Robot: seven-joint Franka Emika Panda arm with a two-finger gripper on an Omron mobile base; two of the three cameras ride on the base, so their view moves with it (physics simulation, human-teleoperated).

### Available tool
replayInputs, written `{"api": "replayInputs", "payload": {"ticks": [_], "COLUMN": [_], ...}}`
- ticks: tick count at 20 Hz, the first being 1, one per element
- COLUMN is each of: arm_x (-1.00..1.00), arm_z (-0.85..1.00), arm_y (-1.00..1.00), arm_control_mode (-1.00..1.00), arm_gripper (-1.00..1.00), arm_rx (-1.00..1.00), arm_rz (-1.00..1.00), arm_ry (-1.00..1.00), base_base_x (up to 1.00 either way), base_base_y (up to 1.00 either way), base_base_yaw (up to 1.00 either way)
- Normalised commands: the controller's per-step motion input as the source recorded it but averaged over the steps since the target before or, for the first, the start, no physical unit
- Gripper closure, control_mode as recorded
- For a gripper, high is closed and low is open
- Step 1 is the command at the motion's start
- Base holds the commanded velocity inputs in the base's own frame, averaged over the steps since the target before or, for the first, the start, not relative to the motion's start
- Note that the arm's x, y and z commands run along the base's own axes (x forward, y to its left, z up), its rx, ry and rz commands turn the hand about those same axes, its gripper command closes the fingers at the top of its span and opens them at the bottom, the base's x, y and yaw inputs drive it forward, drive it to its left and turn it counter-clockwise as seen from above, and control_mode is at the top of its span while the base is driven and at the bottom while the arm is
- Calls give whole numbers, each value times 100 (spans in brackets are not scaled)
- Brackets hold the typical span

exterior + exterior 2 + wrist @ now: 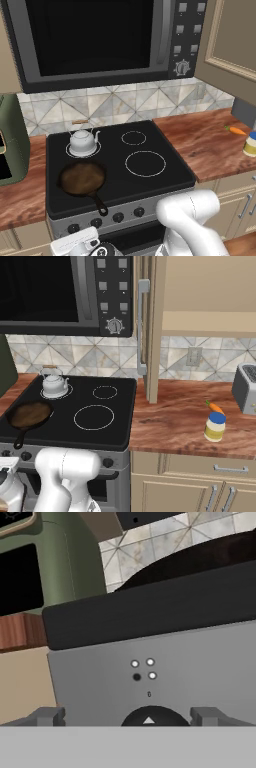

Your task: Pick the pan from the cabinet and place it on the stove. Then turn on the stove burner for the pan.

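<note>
Here, pan [81, 178] on stove [150, 186] front-left, claw [128, 717] open astride knob [149, 717].

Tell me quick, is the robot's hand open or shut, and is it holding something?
Gripper: open, holding nothing; its fingertips sit on either side of a stove knob.

Knob [148, 718] cut off at the hand view's bottom edge, toaster [246, 387] cropped by the right base view's right edge.

Dark brown pan [81, 178] (black handle), black stove [160, 137], white rings.
</note>
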Motion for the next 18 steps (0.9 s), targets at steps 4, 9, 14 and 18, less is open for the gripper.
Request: {"api": "replayInputs", "payload": {"ticks": [4,9,14,18], "arm_x": [-2,-12,-2,0], "arm_z": [-31,-15,-21,-16], "arm_y": [-22,-21,-1,0], "arm_control_mode": [-100,-100,-100,-100], "arm_gripper": [-100,-100,-100,-100], "arm_rx": [13,9,4,4], "arm_rz": [-1,-4,-1,0], "arm_ry": [0,-1,0,0], "base_base_x": [0,0,0,0], "base_base_y": [0,0,0,0], "base_base_yaw": [0,0,0,0]}}
